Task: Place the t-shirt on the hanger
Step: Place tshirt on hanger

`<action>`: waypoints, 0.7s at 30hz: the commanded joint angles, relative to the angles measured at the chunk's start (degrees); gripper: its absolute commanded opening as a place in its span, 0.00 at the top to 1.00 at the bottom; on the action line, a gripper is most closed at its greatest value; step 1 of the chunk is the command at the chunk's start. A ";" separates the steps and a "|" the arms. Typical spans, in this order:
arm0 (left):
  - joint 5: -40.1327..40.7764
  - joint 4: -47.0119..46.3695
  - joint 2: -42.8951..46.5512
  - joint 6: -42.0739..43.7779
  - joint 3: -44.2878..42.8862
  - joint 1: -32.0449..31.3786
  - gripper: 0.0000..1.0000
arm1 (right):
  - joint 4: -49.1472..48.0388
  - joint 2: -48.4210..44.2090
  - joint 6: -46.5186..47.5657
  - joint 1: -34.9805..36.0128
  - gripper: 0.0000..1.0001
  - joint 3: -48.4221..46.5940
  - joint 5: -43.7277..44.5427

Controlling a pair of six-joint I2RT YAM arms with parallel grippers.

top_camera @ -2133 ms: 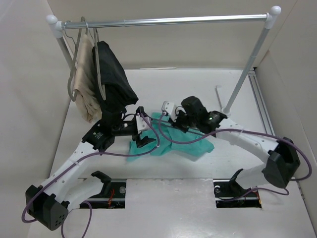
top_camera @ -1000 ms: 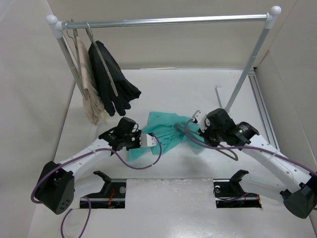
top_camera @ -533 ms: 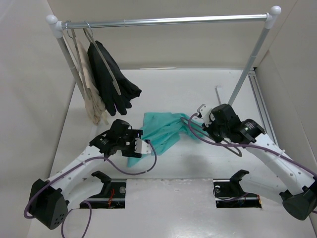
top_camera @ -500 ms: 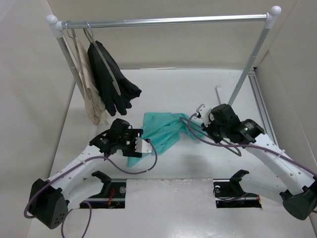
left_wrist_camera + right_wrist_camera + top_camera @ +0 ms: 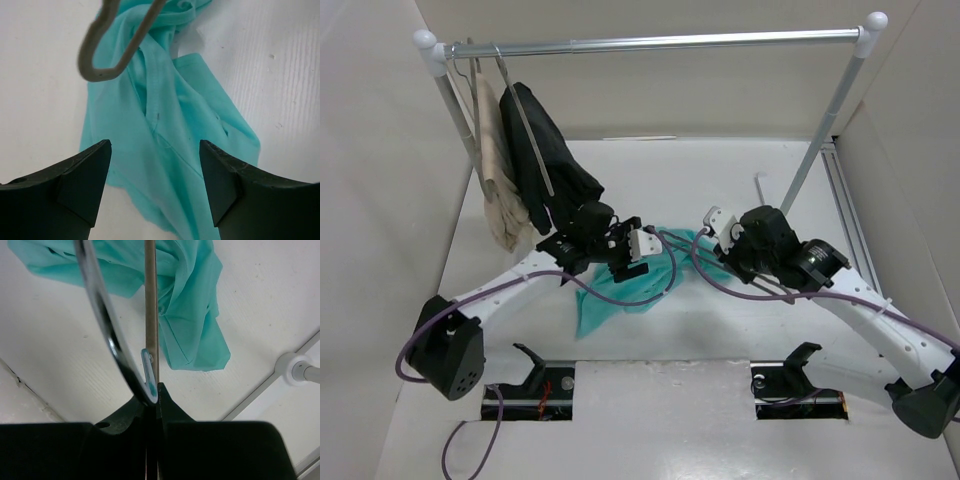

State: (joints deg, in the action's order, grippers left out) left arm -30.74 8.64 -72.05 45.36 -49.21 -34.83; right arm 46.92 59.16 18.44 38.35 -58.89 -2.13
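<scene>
The teal-green t-shirt point(image 5: 618, 292) lies crumpled on the white table between my two grippers. It also shows in the left wrist view point(image 5: 165, 130) and the right wrist view point(image 5: 192, 305). My right gripper point(image 5: 712, 236) point(image 5: 154, 388) is shut on the grey hanger point(image 5: 151, 315), beside its chrome hook point(image 5: 102, 315). The hanger's far arm reaches over the shirt, and its rounded end point(image 5: 100, 65) hangs free above the fabric. My left gripper point(image 5: 634, 258) point(image 5: 155, 146) is open and empty, hovering just above the shirt.
A clothes rail point(image 5: 660, 42) spans the back. A beige garment point(image 5: 498, 170) and a black garment point(image 5: 552, 165) hang at its left end, close to my left arm. The rail's right post point(image 5: 815, 140) stands behind my right arm; its foot point(image 5: 292, 367) shows nearby.
My left gripper has moved away from the shirt's near left edge, farther and to the right, over the shirt. The right gripper has shifted slightly left with the hanger. The shirt has bunched up.
</scene>
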 commanded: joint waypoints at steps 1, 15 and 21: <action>3.04 -3.81 -3.00 -3.26 -0.01 -1.12 0.33 | -4.03 -1.59 0.64 -0.11 1.00 -1.31 0.28; 10.70 -2.94 -11.62 0.08 -2.29 -1.12 0.98 | -4.55 -1.50 3.36 -0.64 1.00 -1.31 -0.76; 9.57 3.65 -12.15 -1.16 -8.70 -1.12 1.00 | -1.83 -0.36 8.89 -0.64 1.00 -1.31 -3.49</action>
State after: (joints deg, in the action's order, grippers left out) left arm -20.32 9.04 -84.95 44.80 -52.93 -35.90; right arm 46.02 58.94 23.51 37.95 -58.89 -3.14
